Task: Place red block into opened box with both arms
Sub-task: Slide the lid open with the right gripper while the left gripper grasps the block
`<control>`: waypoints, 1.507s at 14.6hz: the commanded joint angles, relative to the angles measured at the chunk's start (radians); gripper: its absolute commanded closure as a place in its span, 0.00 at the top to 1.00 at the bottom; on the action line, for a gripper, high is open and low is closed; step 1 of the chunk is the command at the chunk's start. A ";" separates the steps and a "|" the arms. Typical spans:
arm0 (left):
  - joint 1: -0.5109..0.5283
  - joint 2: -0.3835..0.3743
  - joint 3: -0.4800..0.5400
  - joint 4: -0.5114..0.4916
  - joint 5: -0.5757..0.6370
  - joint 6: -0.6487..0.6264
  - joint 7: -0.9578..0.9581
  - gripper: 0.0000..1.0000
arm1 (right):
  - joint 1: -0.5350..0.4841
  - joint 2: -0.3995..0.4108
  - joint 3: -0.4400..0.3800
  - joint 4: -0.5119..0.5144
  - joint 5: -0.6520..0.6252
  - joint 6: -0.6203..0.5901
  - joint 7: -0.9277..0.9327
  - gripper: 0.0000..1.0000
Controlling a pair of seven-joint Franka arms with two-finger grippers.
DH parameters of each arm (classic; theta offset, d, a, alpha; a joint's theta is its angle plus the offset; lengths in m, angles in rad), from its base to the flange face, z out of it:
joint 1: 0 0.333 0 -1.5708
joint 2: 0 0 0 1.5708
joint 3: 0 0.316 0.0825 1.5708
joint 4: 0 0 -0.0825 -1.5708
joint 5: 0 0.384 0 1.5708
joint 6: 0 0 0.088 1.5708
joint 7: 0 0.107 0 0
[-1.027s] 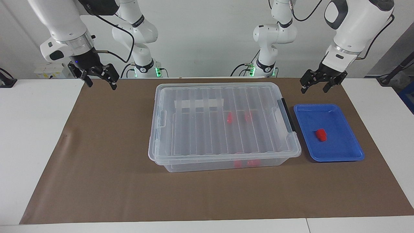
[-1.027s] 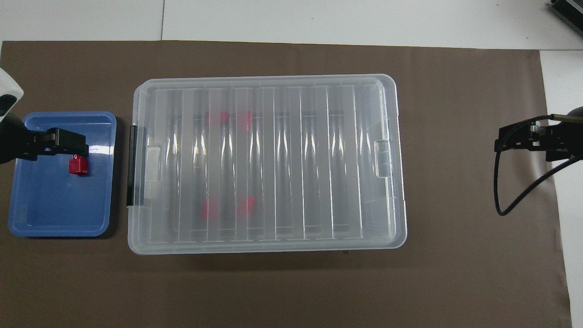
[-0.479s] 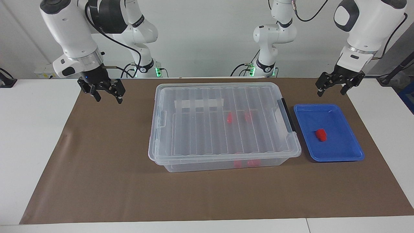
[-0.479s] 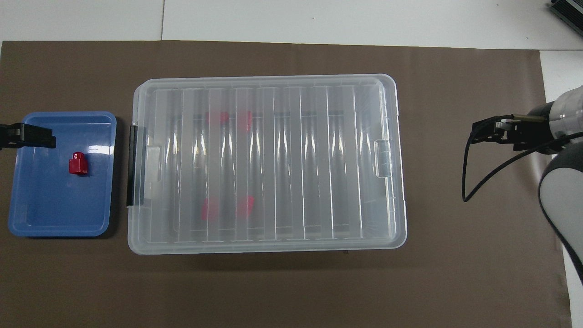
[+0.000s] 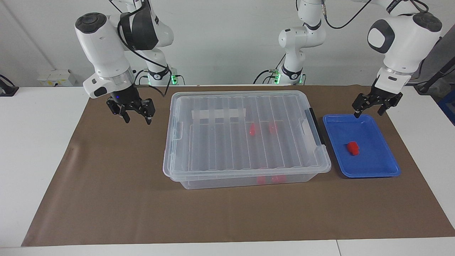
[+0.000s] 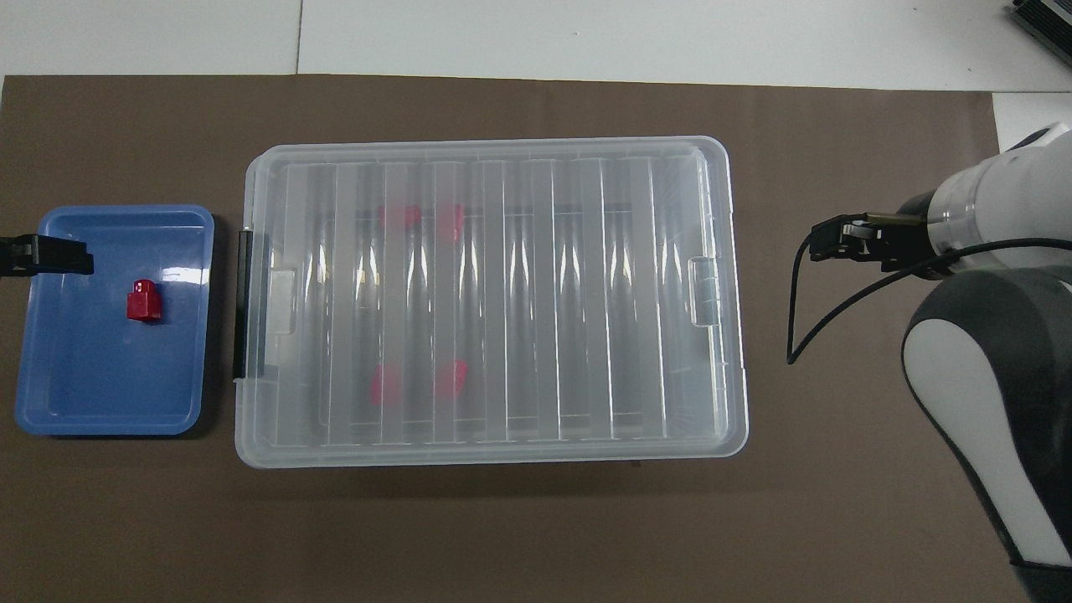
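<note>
- The table has a smooth white top. A matte brown paper sheet lies flat over most of it, with a faint crease toward the right arm's end.
- The box is a large rectangular bin of clear plastic with rounded corners, standing in the middle of the sheet. Its ribbed clear lid is on. A black latch handle runs along the end toward the left arm.
- The blue tray is shallow, glossy plastic with a raised rim. It sits just beside the box's latch end.
- The right gripper is black and hangs over the bare sheet beside the box's other end, apart from it. Its two fingers point down with a clear gap between them, holding nothing.
- The left gripper is black too. It hangs over the tray, fingers spread wide and empty.
- The red block is small, bright and chunky, with a stepped shape. It lies alone on the tray floor, apart from the left gripper.
- Several blurred red shapes show through the lid inside the box.
</note>
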 commanded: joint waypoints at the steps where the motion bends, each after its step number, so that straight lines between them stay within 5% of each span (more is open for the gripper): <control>1: 0.027 0.006 -0.008 -0.124 0.014 0.144 0.018 1.00 | 0.055 0.033 0.001 -0.011 0.005 0.051 0.081 0.83; 4: 0.070 0.053 -0.008 -0.162 0.014 0.226 0.137 1.00 | 0.085 0.048 0.001 -0.045 0.005 0.094 0.086 0.92; 15: 0.144 0.254 -0.008 -0.188 0.014 0.483 0.156 1.00 | 0.096 0.044 0.003 -0.134 0.007 0.124 0.055 0.86; 22: 0.136 0.296 -0.008 -0.188 0.012 0.518 0.057 1.00 | 0.052 0.036 0.001 -0.148 0.008 0.109 0.002 0.82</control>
